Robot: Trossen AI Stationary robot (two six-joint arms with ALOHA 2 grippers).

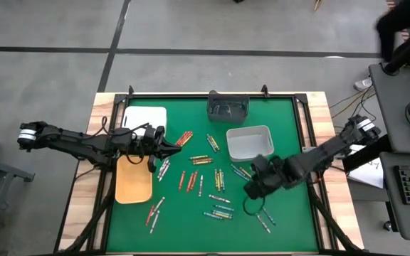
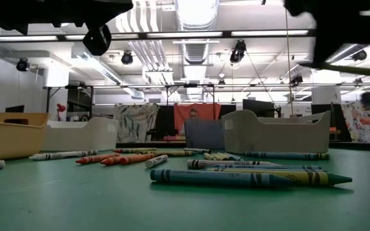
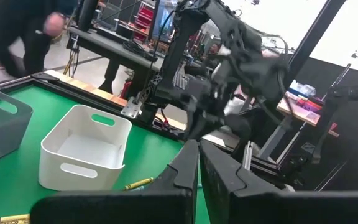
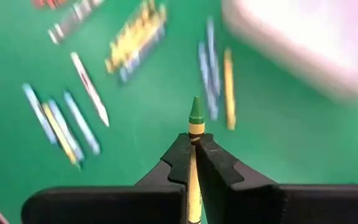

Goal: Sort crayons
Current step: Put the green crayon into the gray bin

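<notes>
The right gripper is pinching a green-tipped crayon lengthwise between its fingers, tip projecting forward; in the high view this gripper sits right of centre, below the white bin. The left gripper, fingers pressed together on nothing visible, hovers at left of centre near the tan tray. The remaining crayons lie scattered across the middle of the green worktop. Each crayon is judged light, rigid but brittle, with a waxy paper-wrapped barrel that may slip or roll. Grasp at mid-barrel, across the wrapper, with modest force; the held crayon's clamping point is probably near its tip end, though the fingers hide it.
</notes>
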